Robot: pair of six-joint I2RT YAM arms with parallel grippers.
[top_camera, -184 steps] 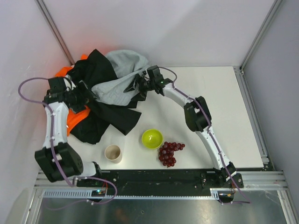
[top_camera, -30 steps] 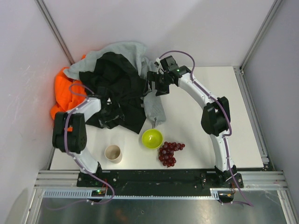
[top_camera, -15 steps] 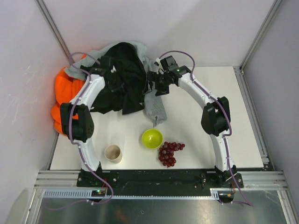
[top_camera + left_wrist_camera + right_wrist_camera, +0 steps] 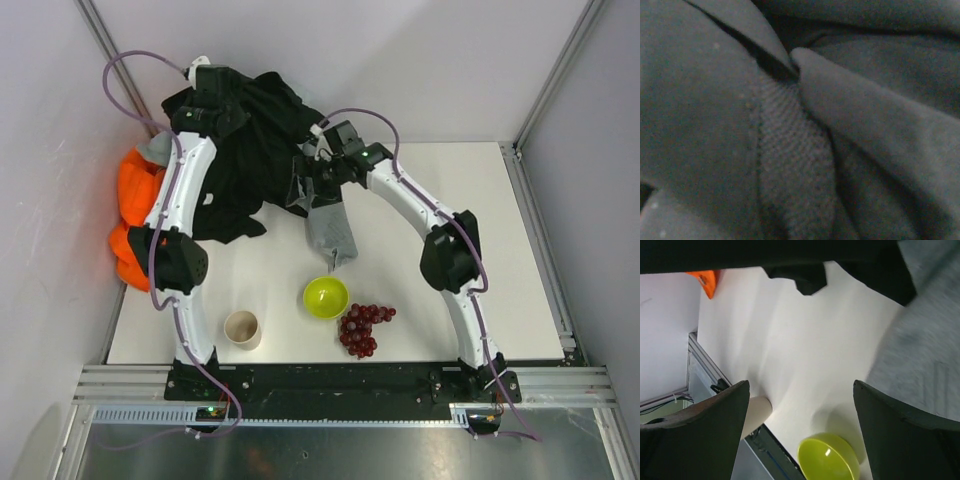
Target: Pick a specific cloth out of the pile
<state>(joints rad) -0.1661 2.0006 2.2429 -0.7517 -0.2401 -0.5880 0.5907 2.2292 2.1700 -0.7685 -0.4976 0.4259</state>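
Observation:
A black cloth (image 4: 255,140) hangs bunched at the back left, raised off the table with its lower edge draping onto it. My left gripper (image 4: 220,98) is buried in its top and shut on the fabric. In the left wrist view dark folds and a ribbed band of this cloth (image 4: 790,160) fill the frame and hide the fingers. The pile's orange garment (image 4: 135,195) lies against the left wall. A grey garment (image 4: 330,228) lies beneath my right gripper (image 4: 312,182). My right gripper (image 4: 800,385) is open, with bare table between its fingers and the grey garment (image 4: 920,355) beside it.
A green bowl (image 4: 326,296) sits near the middle front, with dark red grapes (image 4: 363,326) to its right and a beige cup (image 4: 242,327) to its left. The bowl (image 4: 829,460) and cup (image 4: 757,412) also show below the right fingers. Walls stand close at the left and back.
My left gripper shut on the black cloth and rose toward the back left corner, pulling the fabric up and away from the table. My right gripper shifted slightly left, staying open.

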